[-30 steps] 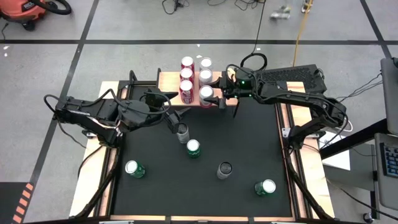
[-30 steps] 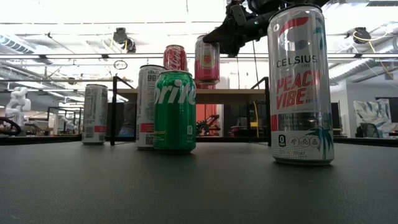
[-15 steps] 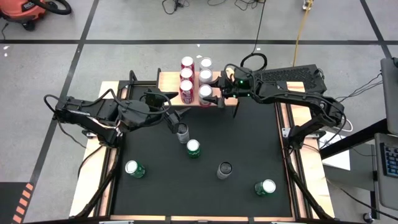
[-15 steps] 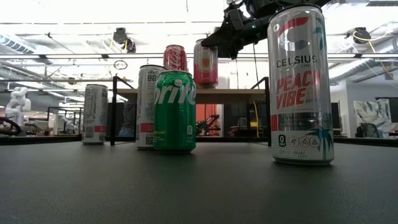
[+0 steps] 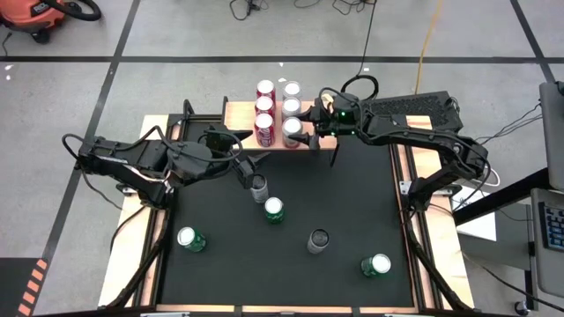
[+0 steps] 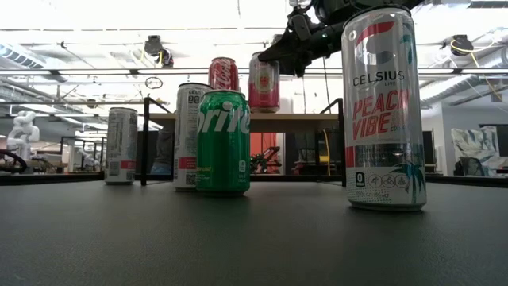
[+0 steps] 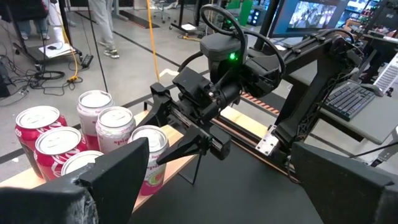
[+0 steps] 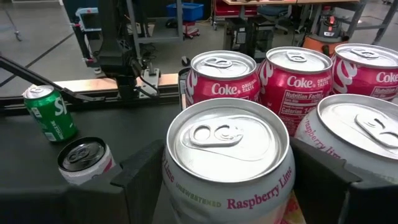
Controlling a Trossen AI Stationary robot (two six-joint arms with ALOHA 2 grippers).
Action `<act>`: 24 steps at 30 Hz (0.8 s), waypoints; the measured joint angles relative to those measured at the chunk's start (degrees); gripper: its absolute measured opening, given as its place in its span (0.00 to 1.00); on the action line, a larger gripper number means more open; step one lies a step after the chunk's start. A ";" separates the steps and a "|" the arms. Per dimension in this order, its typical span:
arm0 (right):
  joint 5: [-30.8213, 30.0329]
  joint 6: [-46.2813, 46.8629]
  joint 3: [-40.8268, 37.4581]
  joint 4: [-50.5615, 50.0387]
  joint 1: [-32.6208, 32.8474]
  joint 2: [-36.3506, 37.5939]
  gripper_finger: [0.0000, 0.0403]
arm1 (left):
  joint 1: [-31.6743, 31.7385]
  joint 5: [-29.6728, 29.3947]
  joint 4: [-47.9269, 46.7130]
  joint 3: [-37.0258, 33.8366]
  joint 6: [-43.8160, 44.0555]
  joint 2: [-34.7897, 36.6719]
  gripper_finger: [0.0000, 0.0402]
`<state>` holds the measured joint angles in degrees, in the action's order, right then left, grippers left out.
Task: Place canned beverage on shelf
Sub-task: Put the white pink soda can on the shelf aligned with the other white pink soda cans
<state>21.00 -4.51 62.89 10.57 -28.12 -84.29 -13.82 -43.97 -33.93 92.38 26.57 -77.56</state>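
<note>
Right arm reached across the far edge of the table, its right gripper (image 5: 304, 138) level with fingers (image 8: 144, 177) set on either side of a can. Left arm was raised, reaching in over the table from the left, left gripper (image 5: 249, 170) spread wide, holding nothing.

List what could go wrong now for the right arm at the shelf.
The right gripper holds the raspberry lime can at the middle of the shelf's front edge; set down too near the edge, it could tip off. The Coke cans stand close beside it, so a sideways nudge might knock them.
</note>
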 joint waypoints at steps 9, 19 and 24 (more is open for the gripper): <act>-0.07 0.83 0.00 0.00 -0.03 0.00 0.71 | 0.00 0.00 0.00 0.00 0.00 0.00 0.99; -1.48 0.83 0.00 1.15 -0.04 0.02 0.72 | 0.00 0.00 -0.02 0.00 0.00 0.00 0.99; -1.41 1.56 0.00 1.20 -0.04 0.02 0.72 | -0.02 0.00 0.00 0.00 0.00 0.02 0.99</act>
<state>19.59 -2.96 62.89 11.77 -28.16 -84.27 -13.84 -43.97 -33.93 92.38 26.57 -77.54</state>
